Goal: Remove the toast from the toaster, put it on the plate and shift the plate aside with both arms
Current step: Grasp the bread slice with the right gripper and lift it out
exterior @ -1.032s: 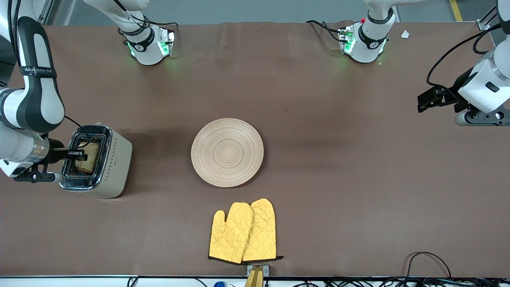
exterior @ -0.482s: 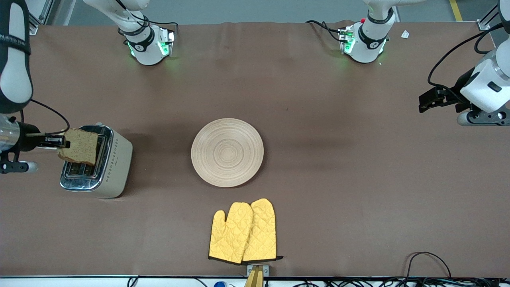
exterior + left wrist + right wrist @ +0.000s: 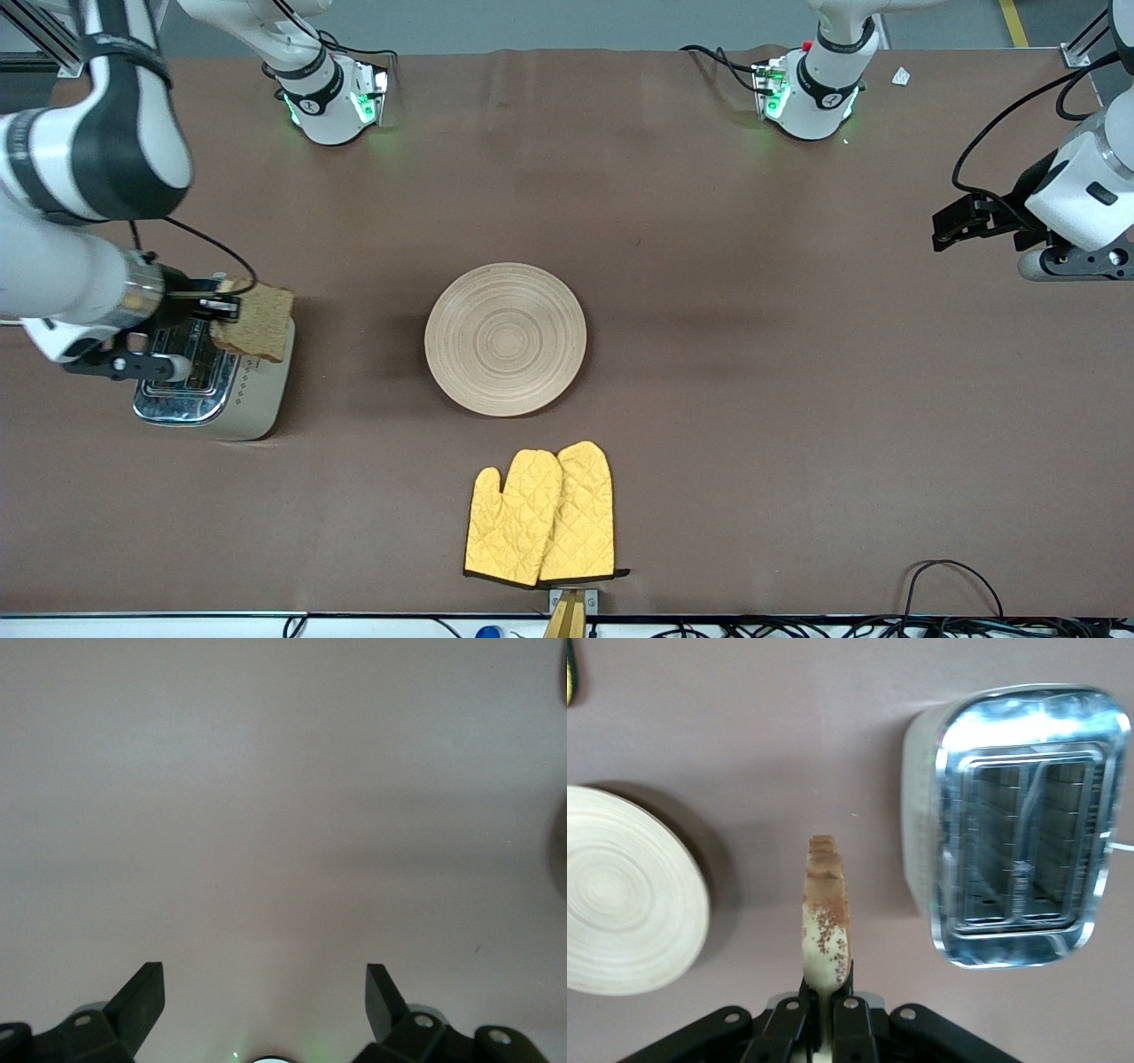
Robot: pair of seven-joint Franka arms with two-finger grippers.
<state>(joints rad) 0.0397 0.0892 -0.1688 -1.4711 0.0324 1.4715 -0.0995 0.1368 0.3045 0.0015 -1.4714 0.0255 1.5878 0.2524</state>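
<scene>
My right gripper (image 3: pixel 226 308) is shut on the toast (image 3: pixel 255 322), a brown grainy slice, and holds it in the air over the toaster's edge that faces the plate. In the right wrist view the toast (image 3: pixel 826 920) shows edge-on between the shut fingers, with the right gripper (image 3: pixel 826 992) pinching its lower end. The round pale wooden plate (image 3: pixel 505 338) lies at the table's middle and also shows in the right wrist view (image 3: pixel 620 895). My left gripper (image 3: pixel 948 226) is open and empty, held up over bare table at the left arm's end; its left wrist view (image 3: pixel 264 997) shows only table.
A silver and cream toaster (image 3: pixel 213 381) stands at the right arm's end, its two slots empty in the right wrist view (image 3: pixel 1019 828). A pair of yellow oven mitts (image 3: pixel 542 516) lies nearer the front camera than the plate. Cables run along the table's front edge.
My right gripper lifted the toast out of the toaster's slot and has carried it toward the plate, over the toaster's edge. The left arm has barely moved.
</scene>
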